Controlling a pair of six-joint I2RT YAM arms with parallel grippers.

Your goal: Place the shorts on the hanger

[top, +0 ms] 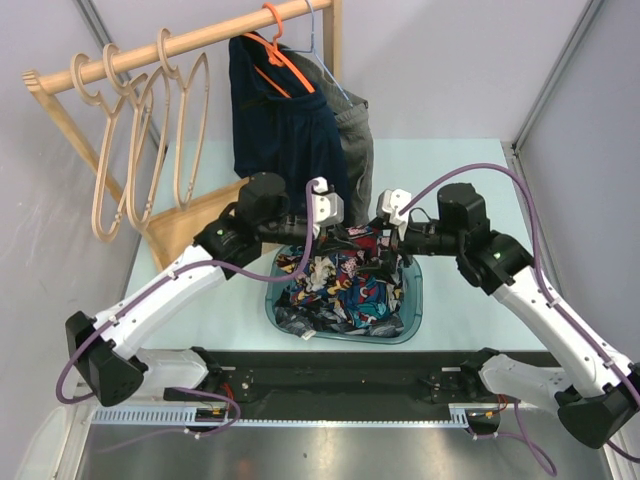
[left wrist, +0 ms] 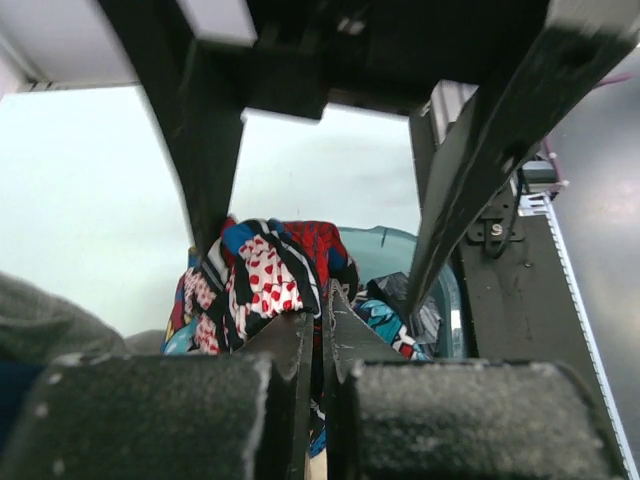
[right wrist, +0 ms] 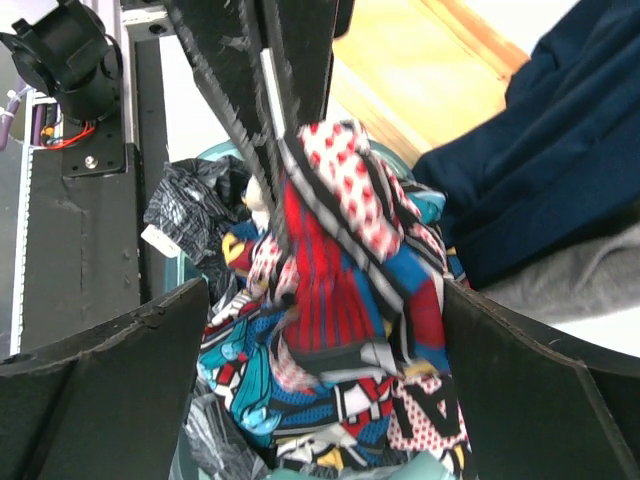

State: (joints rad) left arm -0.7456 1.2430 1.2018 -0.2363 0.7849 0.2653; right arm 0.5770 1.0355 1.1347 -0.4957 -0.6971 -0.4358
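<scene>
red, blue and yellow comic-print shorts (top: 340, 285) lie heaped in the teal tub (top: 416, 305) on the worktop, right under both my wrists. my left hand (left wrist: 322, 322) is pinched fully shut on a raised fold of the shorts, the cloth caught at its tips. my right hand (right wrist: 325, 300) stands wide open around that same peak, holding nothing. the step, as i judge it, is getting the shorts up and out of the tub. to do it well i'd lift straight up with the left, slowly, so the thin pinch doesn't slip, then take a second hold with the right on an edge once the cloth hangs free. a dark patterned cloth (right wrist: 190, 210) lies beside the shorts and shouldn't come along. the wooden hanger (top: 100, 200) hangs on the rail (top: 200, 40), well apart at the far left.
</scene>
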